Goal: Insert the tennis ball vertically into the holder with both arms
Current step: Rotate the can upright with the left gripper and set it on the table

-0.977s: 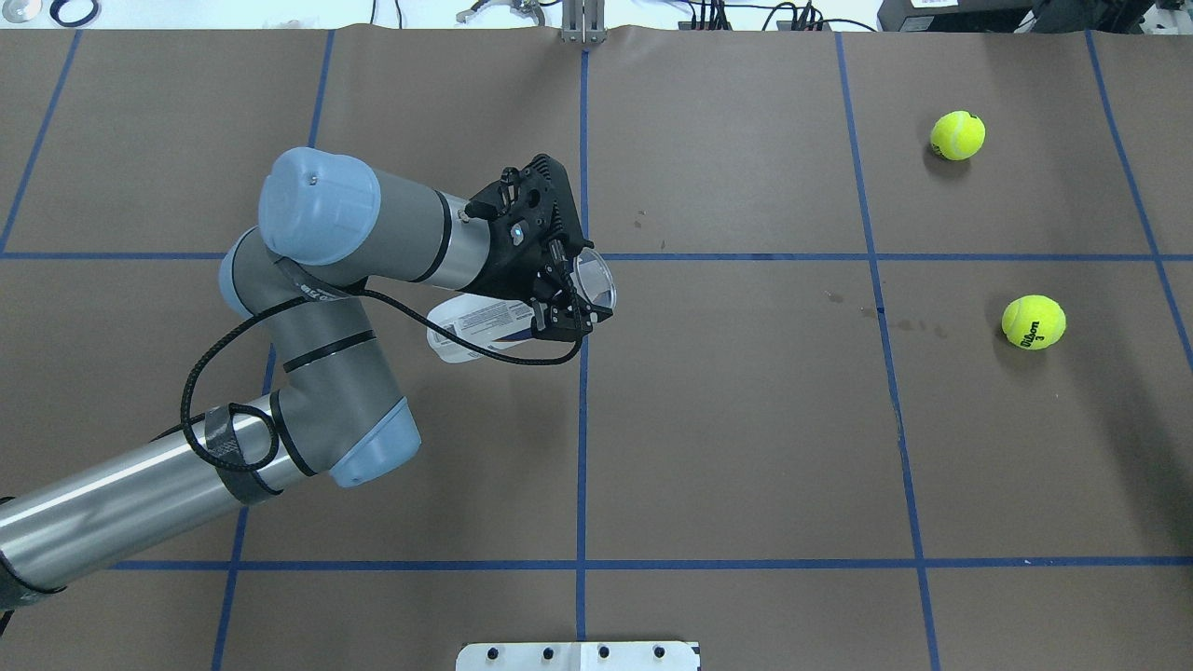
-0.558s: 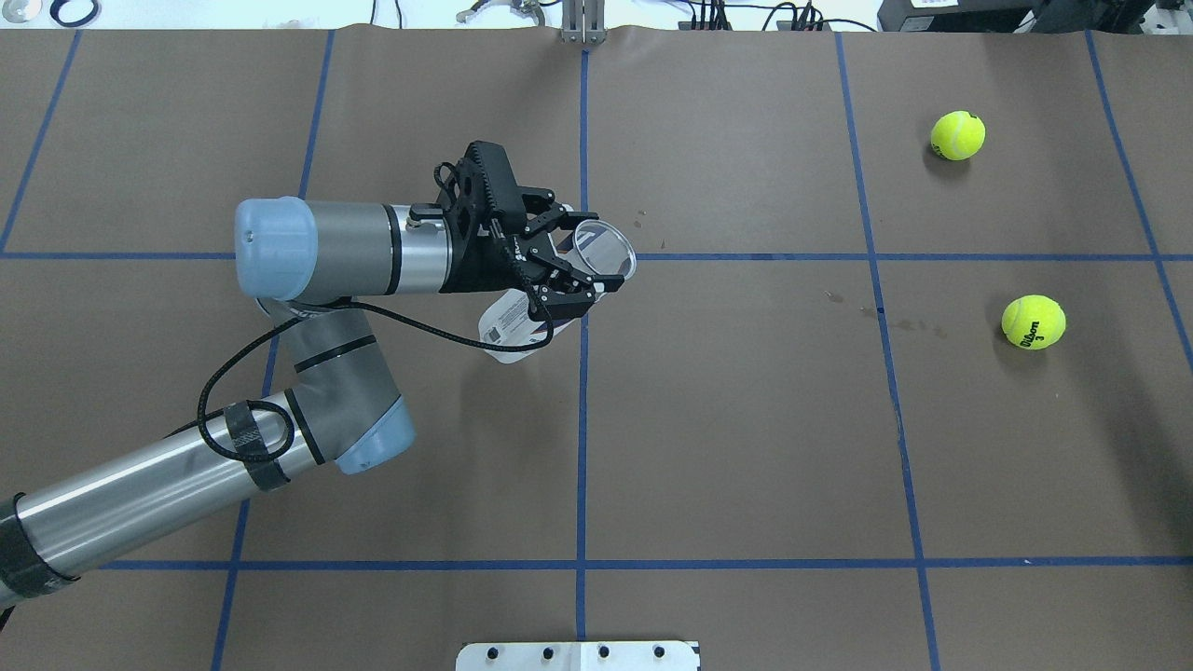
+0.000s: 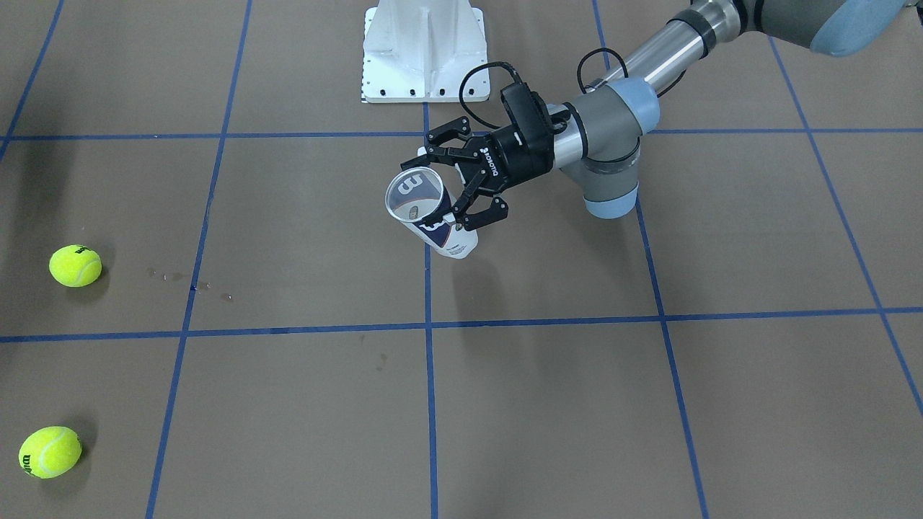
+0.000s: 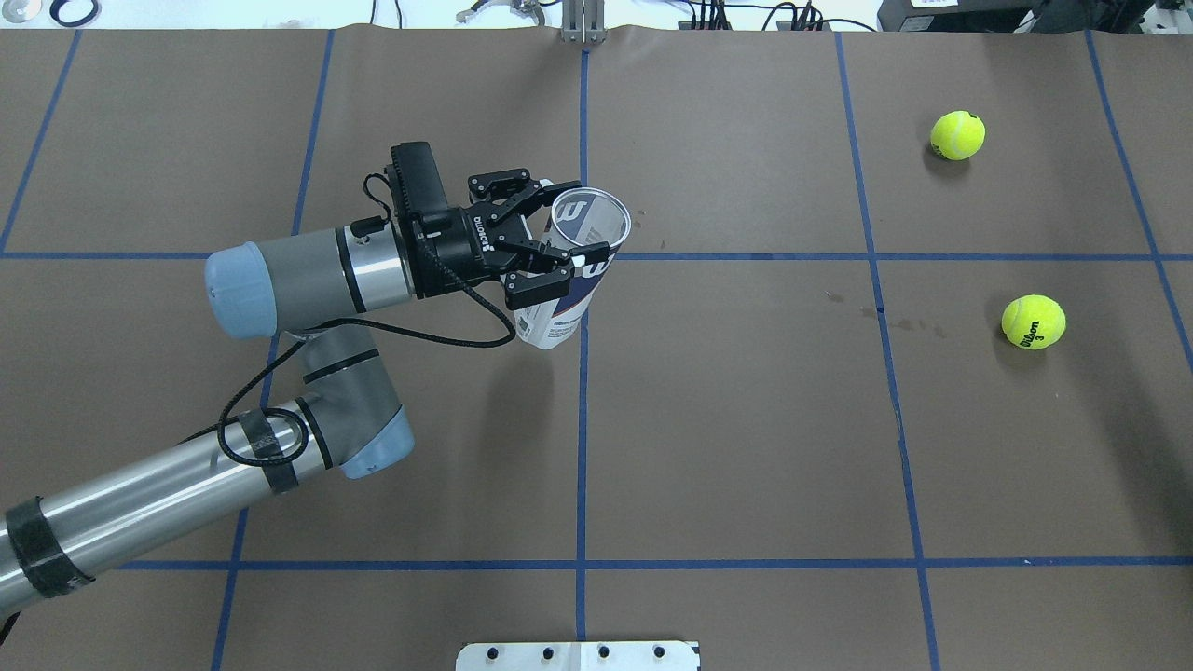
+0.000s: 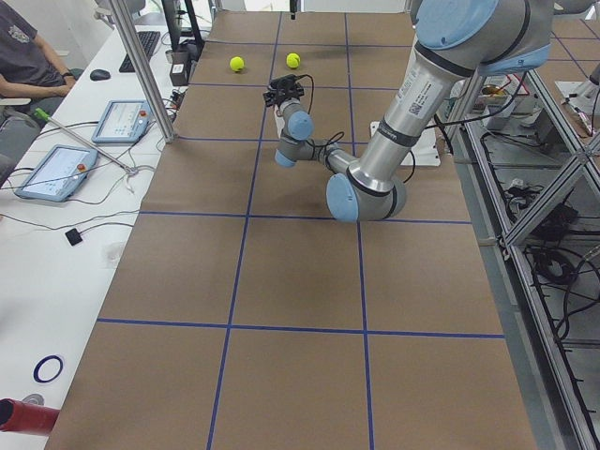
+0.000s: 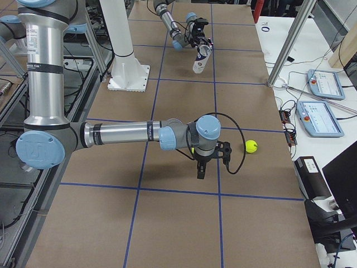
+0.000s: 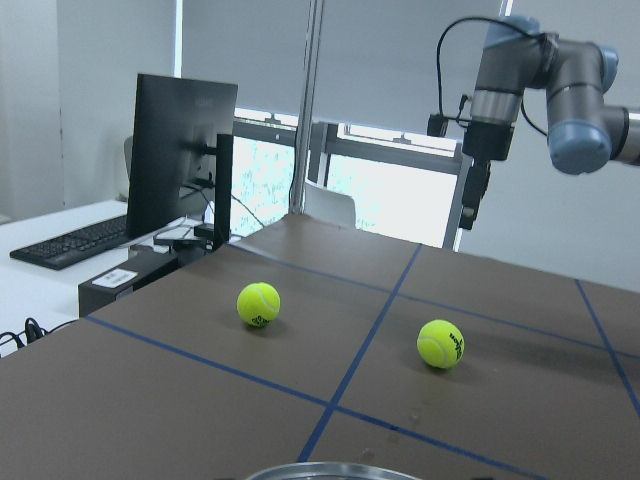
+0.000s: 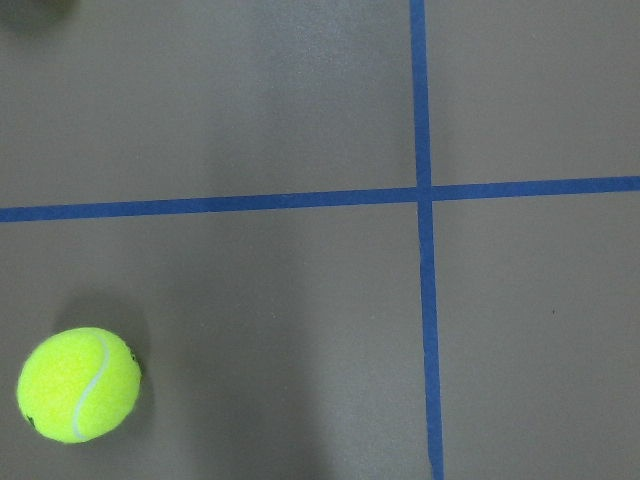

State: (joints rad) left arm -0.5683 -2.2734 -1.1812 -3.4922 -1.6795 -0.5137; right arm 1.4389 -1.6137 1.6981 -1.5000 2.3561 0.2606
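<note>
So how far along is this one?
Done: the left claw holds the tennis-ball can mouth up, slightly tilted, seemingly empty. In hand: the right claw hangs above the table. Left: grasping and inserting a ball; the far tennis ball and the near tennis ball lie on it.

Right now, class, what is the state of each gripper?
Left gripper: closed on the can.
Right gripper: cannot be told.

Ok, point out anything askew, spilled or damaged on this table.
The holder, clamped in the left gripper, leans rather than standing vertical, its open mouth tipped toward the robot's right. A few small dark spots mark the brown paper near the nearer tennis ball. Nothing looks damaged.
</note>
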